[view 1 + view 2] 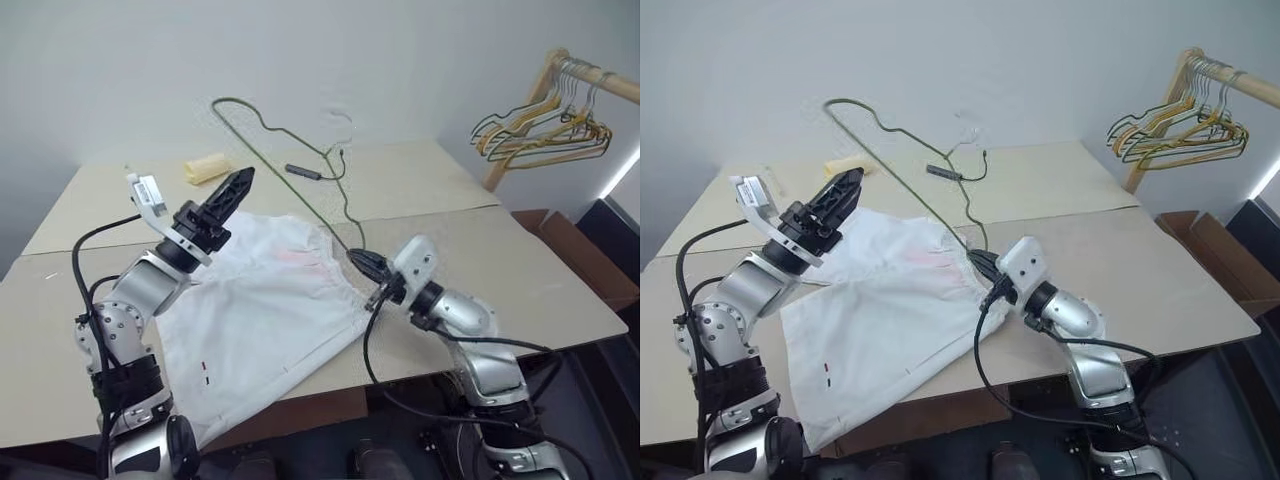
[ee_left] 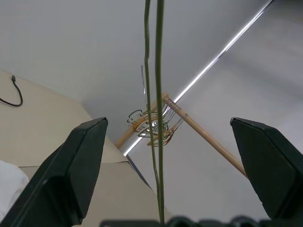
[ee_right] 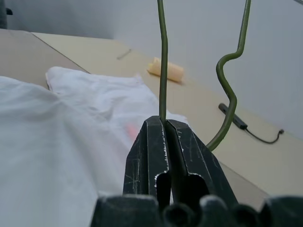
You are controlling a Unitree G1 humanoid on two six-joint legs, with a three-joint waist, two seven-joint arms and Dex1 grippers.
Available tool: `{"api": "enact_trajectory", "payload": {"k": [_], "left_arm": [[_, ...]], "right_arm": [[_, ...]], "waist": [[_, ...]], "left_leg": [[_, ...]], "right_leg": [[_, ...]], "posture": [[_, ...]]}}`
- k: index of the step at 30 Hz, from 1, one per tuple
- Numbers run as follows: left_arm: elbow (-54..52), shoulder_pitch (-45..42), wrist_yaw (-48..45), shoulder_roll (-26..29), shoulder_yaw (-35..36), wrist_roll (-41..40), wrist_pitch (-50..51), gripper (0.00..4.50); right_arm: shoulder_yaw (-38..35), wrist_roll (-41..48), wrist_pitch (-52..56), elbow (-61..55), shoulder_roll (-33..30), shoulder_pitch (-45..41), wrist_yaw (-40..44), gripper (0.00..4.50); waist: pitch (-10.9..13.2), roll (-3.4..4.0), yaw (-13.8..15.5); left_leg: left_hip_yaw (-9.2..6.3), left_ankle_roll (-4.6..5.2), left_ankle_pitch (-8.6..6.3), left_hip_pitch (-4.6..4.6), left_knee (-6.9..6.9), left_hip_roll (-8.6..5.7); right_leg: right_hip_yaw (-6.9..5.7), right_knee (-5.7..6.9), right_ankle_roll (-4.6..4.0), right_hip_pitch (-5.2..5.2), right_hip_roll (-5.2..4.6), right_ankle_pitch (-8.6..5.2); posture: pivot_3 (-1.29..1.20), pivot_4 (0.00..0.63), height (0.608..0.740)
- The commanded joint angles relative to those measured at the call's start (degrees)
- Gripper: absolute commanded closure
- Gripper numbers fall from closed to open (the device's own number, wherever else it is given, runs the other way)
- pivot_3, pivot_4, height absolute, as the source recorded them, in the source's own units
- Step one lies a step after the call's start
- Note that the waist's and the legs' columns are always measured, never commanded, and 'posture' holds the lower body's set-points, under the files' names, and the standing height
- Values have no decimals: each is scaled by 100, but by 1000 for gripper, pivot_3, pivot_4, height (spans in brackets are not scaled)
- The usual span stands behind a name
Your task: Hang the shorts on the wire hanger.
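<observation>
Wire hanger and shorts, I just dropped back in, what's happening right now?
The right gripper has its jaws shut on the wire hanger and holds it up off the cardboard-covered table, above the shorts. The shorts lie spread flat on the table, not yet on the hanger. The left gripper is raised over the shorts with its jaws wide open and holds nothing; the hanger's wire runs between its fingers without touching them.
</observation>
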Motion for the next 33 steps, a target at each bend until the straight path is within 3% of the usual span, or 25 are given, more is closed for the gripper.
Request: {"api": "enact_trajectory", "payload": {"k": [1, 5, 8, 19, 25, 29, 33], "left_arm": [[-288, -75, -46, 108, -126, -53, -193, 0], [-349, -71, -77, 175, -281, 88, -315, 0], [-211, -145, 127, 142, -325, 98, -408, 596], [32, -199, 339, 70, -399, 100, -632, 4364], [30, -199, 129, 89, -435, 116, -719, 4476], [-46, -157, -90, 109, -488, 221, -864, 4500], [-75, -174, -520, 160, -500, 320, -1071, 4500]], "right_arm": [[89, -195, -820, 26, -65, -36, -9, 4474], [209, -362, -1254, 269, -93, -23, -48, 4474], [266, -562, -1472, 458, -120, -56, -146, 4500], [235, -987, -1862, 827, -84, -161, -609, 4500], [376, -1109, -2057, 764, -209, -160, -460, 4500], [447, -1119, -2151, 694, -302, -174, -369, 3404], [350, -1150, -2163, 723, -267, -266, -544, 2038]], "waist": [[-2, -3, 4], [-7, -10, 9], [-7, -11, 12], [-7, -11, 11], [-7, -12, 9], [-8, -12, 1], [-8, -12, 1]], "left_leg": [[0, 0, 0, 1, 0, 0], [0, 0, 0, 2, 0, 0], [0, 0, 0, 3, 0, 0], [0, 0, 0, 2, 0, 0], [0, 0, 0, 2, 0, 0], [0, 0, 0, 2, 0, 0], [0, 0, 0, 2, 0, 0]], "right_leg": [[0, -2, -2, 3, 0, 1], [-1, -4, -2, 4, 0, 1], [-1, -3, -3, 4, 0, 1], [0, -7, -8, 4, 0, 4], [0, -7, -7, 5, 0, 4], [-1, -8, -6, 5, 0, 3], [-1, -7, -5, 5, 0, 3]], "posture": [[7, 0, 740], [18, 0, 740], [15, 0, 740], [7, 0, 740], [4, 0, 740], [0, 0, 740], [0, 0, 740]]}}
